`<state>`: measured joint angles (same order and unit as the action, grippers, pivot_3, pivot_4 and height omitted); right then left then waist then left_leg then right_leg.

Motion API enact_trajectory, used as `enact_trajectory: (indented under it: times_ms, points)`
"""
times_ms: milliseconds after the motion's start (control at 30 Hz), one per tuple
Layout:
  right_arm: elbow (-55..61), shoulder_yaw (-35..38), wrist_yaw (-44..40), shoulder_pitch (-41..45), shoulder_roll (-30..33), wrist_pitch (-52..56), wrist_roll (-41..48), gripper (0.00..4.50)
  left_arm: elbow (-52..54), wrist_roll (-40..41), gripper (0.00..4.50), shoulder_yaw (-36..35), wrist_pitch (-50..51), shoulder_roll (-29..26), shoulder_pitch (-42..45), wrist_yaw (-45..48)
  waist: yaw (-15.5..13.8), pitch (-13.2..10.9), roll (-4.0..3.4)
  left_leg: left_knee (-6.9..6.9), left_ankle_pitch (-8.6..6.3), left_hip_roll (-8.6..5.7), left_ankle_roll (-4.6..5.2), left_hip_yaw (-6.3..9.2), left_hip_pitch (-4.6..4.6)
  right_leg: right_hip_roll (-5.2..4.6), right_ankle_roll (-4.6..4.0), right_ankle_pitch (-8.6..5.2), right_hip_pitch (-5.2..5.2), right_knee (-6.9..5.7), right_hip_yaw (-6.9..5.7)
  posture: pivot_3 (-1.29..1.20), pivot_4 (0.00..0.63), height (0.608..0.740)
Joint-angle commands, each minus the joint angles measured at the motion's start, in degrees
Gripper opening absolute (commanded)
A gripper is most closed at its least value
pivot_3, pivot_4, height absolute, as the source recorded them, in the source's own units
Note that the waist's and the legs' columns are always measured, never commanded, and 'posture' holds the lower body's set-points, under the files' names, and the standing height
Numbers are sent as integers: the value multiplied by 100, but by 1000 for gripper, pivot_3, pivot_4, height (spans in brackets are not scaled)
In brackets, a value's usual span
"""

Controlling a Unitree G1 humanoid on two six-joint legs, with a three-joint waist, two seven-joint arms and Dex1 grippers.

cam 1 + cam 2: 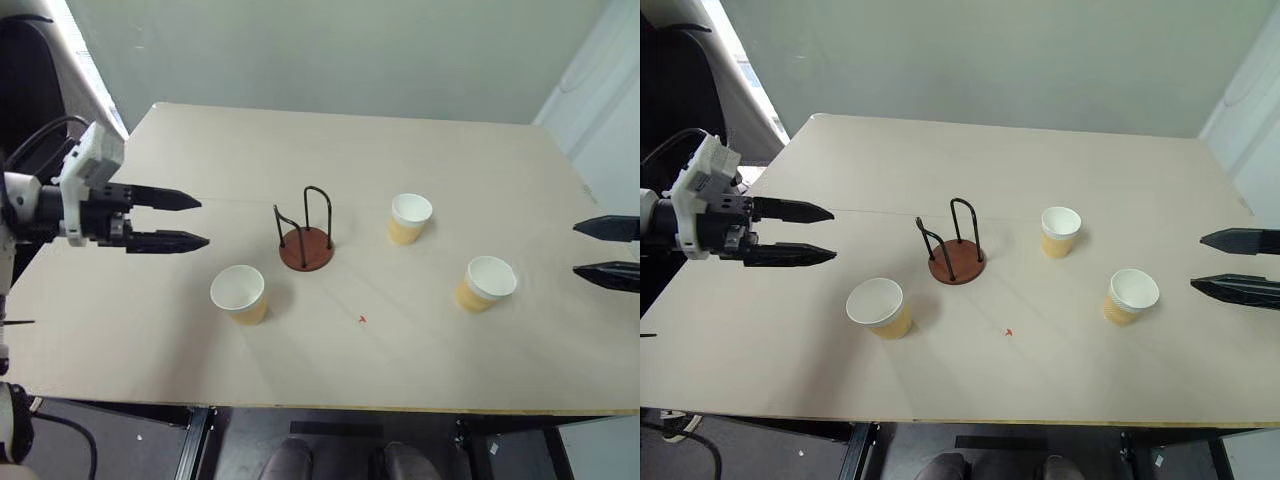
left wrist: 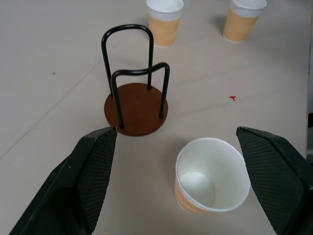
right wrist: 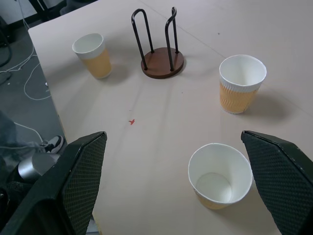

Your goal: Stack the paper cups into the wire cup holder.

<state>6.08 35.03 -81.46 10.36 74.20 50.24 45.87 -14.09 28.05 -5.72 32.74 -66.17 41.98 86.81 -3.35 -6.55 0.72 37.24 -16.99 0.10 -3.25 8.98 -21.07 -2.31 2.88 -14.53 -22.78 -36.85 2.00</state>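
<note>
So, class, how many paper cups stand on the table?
3: one cup left of the wire holder, one right of it, one nearer the right side. None is hidden.

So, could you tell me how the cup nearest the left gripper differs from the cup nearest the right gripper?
The left-side cup stands just in front of and left of the wire cup holder, close to it; the right-side cup stands well off to the holder's right. The left gripper is a little nearer to its cup than the right gripper to its own. Both cups are upright, empty, tan outside and white inside, untouched on the table.
</note>
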Motion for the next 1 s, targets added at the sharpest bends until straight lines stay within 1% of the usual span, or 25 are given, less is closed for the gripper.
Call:
enact_trajectory:
  times_ms: [33, 167, 267, 367, 433, 633, 733, 833, 933, 1000]
  points:
    - [171, 163, 69, 54, -20, 34, 122, 4460, 129, -110, 4202, -37, -146, -21, 182, -96, 0, 0, 0, -3, 0, 0, 0, 0, 0, 0, 0, 0, 0, 1, 0, 0, 150, 740]
    - [191, 183, 98, 26, -53, 29, 98, 4460, 282, -156, 4202, 1, -194, 7, 190, -105, -1, 0, 0, -5, 0, 0, 0, 1, 0, 0, 0, 0, 0, 2, 0, 0, 150, 740]
    - [202, 166, 152, 23, -89, -1, 71, 4460, 259, -560, 4202, 229, -508, 132, 269, -403, -3, 0, 0, -4, 0, 0, 1, 1, 2, -1, 0, 0, 0, 2, 0, 0, 150, 740]
    - [208, 87, 312, 111, -176, -47, 70, 4460, -59, -1250, 4202, 642, -1063, 523, 497, -961, -13, 0, 0, 2, 1, -1, 2, 2, 5, -2, 0, 0, 2, 4, 0, 0, 150, 740]
    - [242, 35, 424, 170, -246, -51, 91, 4460, -289, -1476, 4202, 824, -1171, 835, 714, -1195, -15, 0, 0, 14, 1, -4, 3, 3, 6, -6, 1, 0, 4, 4, -1, 0, 150, 740]
    - [428, 56, 551, 178, -336, 80, 228, 4460, -744, -1824, 4202, 1077, -1296, 1510, 1173, -1583, -9, -2, 3, 35, -1, -3, 5, -1, -15, -4, 21, 12, 3, -7, -4, 0, 150, 740]
    - [490, 76, 584, 148, -356, 91, 260, 4460, -1106, -2160, 4202, 1243, -1546, 1870, 1326, -1958, -11, -1, 3, 40, -1, -4, 5, -2, -26, -3, 24, 14, 2, -5, -8, 0, 150, 740]
    - [537, 61, 644, 149, -386, 96, 292, 4460, -1361, -2248, 4202, 1377, -1554, 2195, 1455, -1943, -20, -2, 3, 50, -1, -4, 6, -1, -32, -4, 32, 18, 2, -4, -9, 0, 150, 740]
    - [576, 80, 700, 153, -401, 116, 327, 4460, -1493, -2366, 4202, 1506, -1558, 2370, 1496, -1878, -38, -2, 3, 71, -3, -5, 9, 2, -44, -3, 39, 22, 2, -3, -12, 0, 150, 740]
    - [607, 115, 727, 133, -403, 133, 345, 4460, -1686, -2440, 4202, 1495, -1579, 2544, 1573, -2081, -46, -2, 3, 77, -4, -5, 10, 1, -48, -2, 44, 25, 2, -2, -12, 0, 150, 740]
